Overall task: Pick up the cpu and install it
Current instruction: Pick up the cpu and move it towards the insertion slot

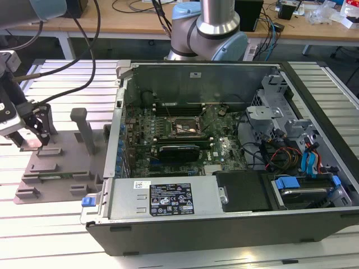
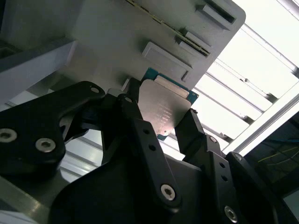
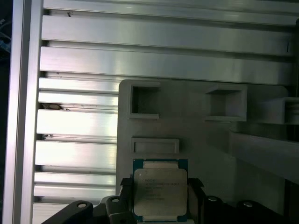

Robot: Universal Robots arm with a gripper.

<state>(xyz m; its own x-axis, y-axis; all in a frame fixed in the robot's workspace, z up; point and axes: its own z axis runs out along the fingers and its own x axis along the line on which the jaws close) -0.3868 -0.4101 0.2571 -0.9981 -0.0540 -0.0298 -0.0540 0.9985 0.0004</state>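
- The cpu (image 3: 160, 196) is held above the grey plastic tray (image 3: 205, 140), near 1 edge of it. The tray rests on the slatted metal tabletop (image 3: 79, 126).
- In the exterior view, the tray is to the exterior view's left of the open computer case (image 1: 224, 207). The motherboard socket (image 1: 182, 128) inside the case is well apart from the chip.
- The hand (image 3: 160, 186) is drawn in around the cpu, and its 2 black fingers (image 3: 196, 191) stand against 2 opposite edges, with the chip between them. The chip is already off the tray.
- The cpu is flat, with its silvery metal lid facing up toward the wrist cameras. A thin green border shows around the lid.
- It is almost square. The slightly longer side seems to run along the fingers, so the hand spans the shorter width.
- I judge it light and stiff, but the smooth lid and thin edges give little to grip, so it may slip or tilt.
- The underside contacts are probably fragile, so the 2 side edges are the right place to hold it, and the force should be gentle.
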